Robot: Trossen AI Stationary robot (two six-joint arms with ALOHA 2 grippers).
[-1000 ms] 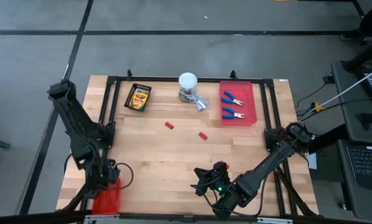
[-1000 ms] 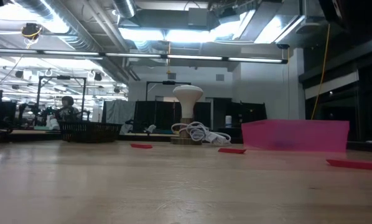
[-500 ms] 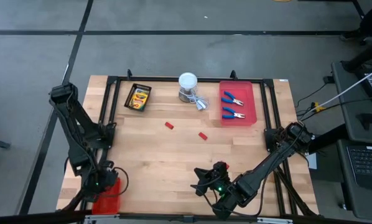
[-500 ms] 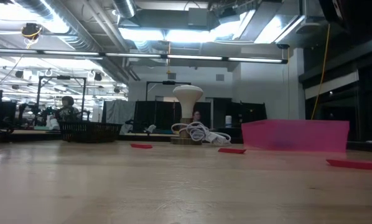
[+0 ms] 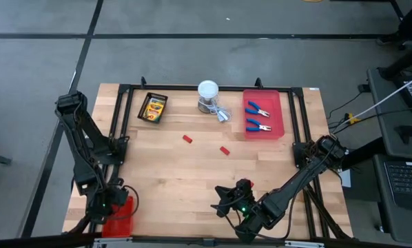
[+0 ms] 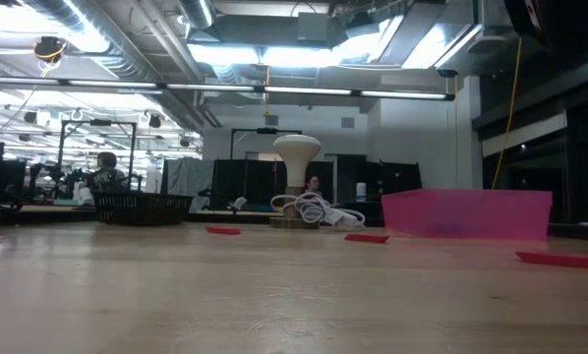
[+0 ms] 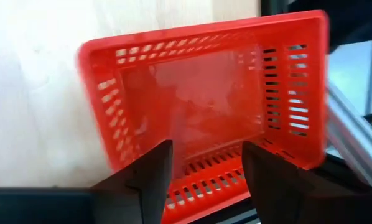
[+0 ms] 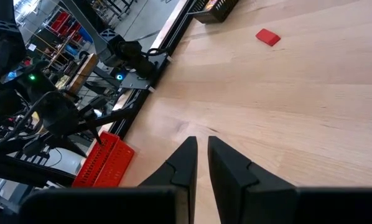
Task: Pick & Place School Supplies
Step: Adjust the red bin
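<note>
- Left tool [image 7: 201, 165], fingers spread apart, hangs over the red basket [image 7: 198, 99] at the counter's [image 5: 192, 172] near-left corner, holding nothing.
- Right tool [image 8: 200, 163] nearly closed, empty.
- Crayon box [image 5: 153, 107], pliers [image 5: 258, 109] lie far across the counter.

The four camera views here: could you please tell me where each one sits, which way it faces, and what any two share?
High: overhead, straight down; both arms, left pincer over the red basket.
Low: table height, level across; pink tray, no arms.
Left wrist: down into the basket, past its open fingers.
Right wrist: across the wood; right pincer nearly shut.
Shared: right wrist and high both show the red block.
</note>
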